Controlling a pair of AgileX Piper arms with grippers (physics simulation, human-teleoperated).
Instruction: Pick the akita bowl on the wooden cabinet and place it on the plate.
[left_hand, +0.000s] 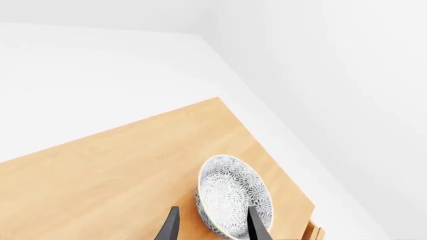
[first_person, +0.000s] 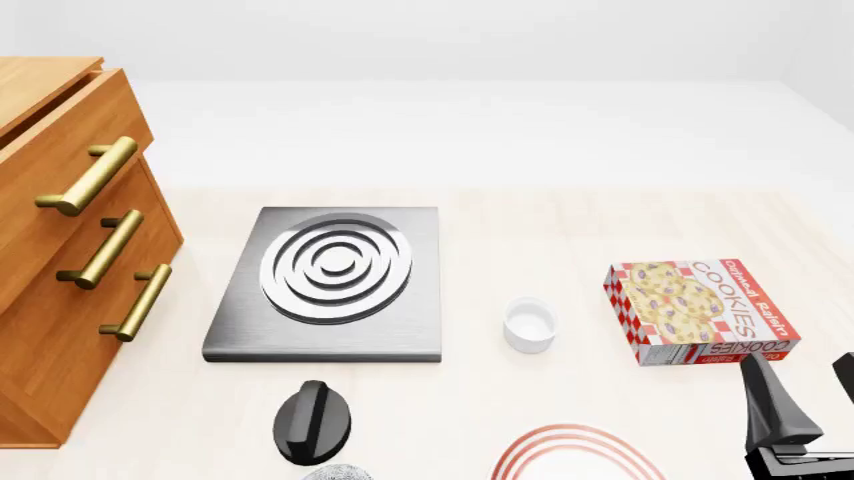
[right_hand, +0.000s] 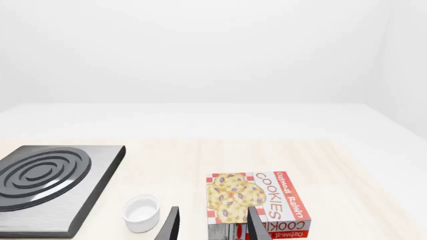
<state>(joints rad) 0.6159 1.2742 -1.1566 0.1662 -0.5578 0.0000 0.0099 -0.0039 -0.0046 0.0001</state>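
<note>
Akita bowl (left_hand: 233, 196) rests on the wooden cabinet (left_hand: 120, 175), its rim between the parted, empty left claw (left_hand: 213, 226) fingers.

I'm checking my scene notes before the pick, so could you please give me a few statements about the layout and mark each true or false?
1. The akita bowl sits on top of the wooden cabinet. True.
2. The left tool is shut on the bowl. False: its fingers are spread, one over the bowl, nothing gripped.
3. The white cup lies between the steel hob and the cookie box. True.
4. The cookie box rests on the plate. False: it lies on the table, apart from the plate.
5. The right tool holds the cup. False: it is open and empty.
</note>
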